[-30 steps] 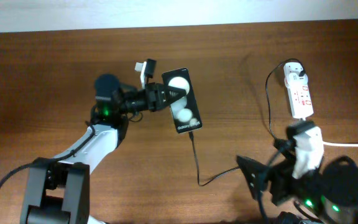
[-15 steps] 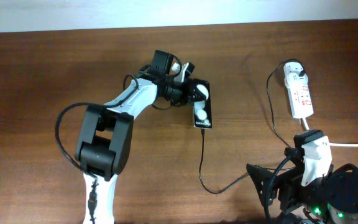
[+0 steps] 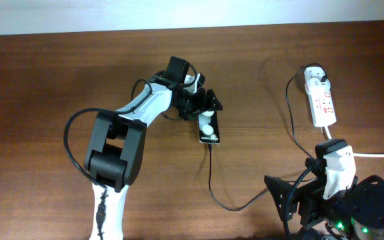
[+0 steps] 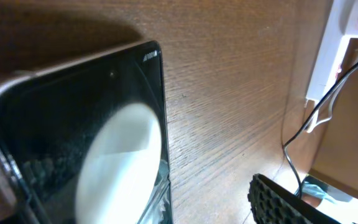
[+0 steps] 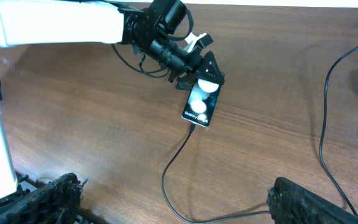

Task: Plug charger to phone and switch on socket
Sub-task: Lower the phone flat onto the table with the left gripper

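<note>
The black phone (image 3: 209,127) lies flat on the wooden table, two white spots on its glossy face (image 5: 202,99). My left gripper (image 3: 204,109) hovers over its far end, open, and wood shows between the phone (image 4: 104,137) and one finger pad (image 4: 291,202). The charger's thin black cable (image 3: 211,175) meets the phone's near end, loops across the table (image 5: 166,180) and climbs to a white plug adapter (image 3: 315,75) in the socket (image 3: 322,103). My right gripper (image 5: 179,205) is high above the table at the near right, open, with only a stretch of cable lying between its fingers.
The socket's thick white cord (image 3: 379,155) runs off to the right edge. The left arm (image 3: 145,107) stretches from the near edge up across the table's left half. The table's back edge meets a pale wall.
The left gripper carried the phone right and toward me, set it flat and opened off it. The cable's loop shifted with it. The right arm drew back slightly.
</note>
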You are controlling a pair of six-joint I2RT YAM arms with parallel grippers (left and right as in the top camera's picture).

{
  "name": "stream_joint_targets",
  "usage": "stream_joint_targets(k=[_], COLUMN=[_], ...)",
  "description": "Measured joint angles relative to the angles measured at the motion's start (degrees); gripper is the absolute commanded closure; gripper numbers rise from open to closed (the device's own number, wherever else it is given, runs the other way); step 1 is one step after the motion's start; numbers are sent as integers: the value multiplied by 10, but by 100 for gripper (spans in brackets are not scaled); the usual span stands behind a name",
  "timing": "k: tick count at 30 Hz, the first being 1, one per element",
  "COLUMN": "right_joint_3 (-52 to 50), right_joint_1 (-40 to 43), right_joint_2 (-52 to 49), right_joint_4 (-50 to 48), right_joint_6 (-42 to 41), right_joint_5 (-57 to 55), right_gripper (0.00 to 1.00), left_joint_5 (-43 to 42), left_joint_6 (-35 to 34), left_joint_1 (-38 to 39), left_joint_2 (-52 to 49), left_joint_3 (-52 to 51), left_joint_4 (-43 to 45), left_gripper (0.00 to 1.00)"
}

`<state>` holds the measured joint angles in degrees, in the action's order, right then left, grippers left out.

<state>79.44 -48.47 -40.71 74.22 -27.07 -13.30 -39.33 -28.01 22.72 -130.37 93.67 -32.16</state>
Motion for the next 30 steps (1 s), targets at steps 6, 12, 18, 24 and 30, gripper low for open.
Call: stream_joint_targets(k=[6, 12, 18, 24, 30], right_joint_3=[0, 0, 0, 0, 0], right_joint_1=[0, 0, 0, 0, 0], right_joint_2=[0, 0, 0, 0, 0], right_joint_4=[0, 0, 0, 0, 0], right_joint_6=[0, 0, 0, 0, 0], right_joint_5=[0, 0, 0, 0, 0], right_gripper=[1, 1, 1, 1, 1], left_joint_5=[33, 49, 67, 115, 296], left_joint_6=[2, 1, 22, 49, 51], left_joint_1=[8, 12, 12, 12, 9], left_joint_2=[12, 14, 14, 19, 34], left_joint_3=[6, 6, 6, 15, 23], left_joint_4=[-25, -16, 7, -55, -180], left_gripper=[1, 1, 1, 1, 1])
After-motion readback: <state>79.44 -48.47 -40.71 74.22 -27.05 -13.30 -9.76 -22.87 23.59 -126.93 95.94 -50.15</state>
